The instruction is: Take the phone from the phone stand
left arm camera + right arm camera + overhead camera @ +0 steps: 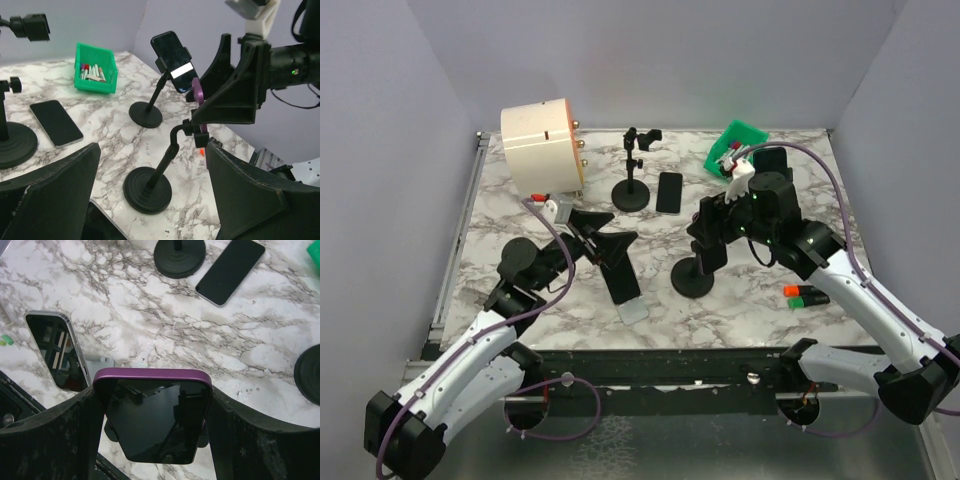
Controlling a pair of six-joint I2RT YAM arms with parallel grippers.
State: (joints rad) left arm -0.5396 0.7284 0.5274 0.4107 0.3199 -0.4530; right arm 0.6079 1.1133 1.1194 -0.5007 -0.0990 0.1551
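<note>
The marble table [520, 215] carries several stands and phones, so we need to fix which pair is in play. The right arm [860, 290] reaches in over the near stand [693, 277], the one standing closest to us at mid-table. The left arm [480, 350] is off to the left above a loose phone lying flat [620, 283]. The right arm is therefore the nearer one by far.

The left gripper [603, 240] is spread wide and has nothing in it.

The right gripper [713, 222] sits over the top of the near stand. In the right wrist view the purple phone [152, 420] lies directly between its fingers [55, 440]. The phone's short width spans the gap, with one long edge against each finger. The fingers already press on those edges.

The left wrist view shows the purple phone edge-on, roughly upright with a slight lean, seated in the clamp of the near stand. Its long axis runs steeply across the gripper's reach.

We judge the coming move to be a lift along that axis, to draw the purple phone up and out of the clamp.
</note>
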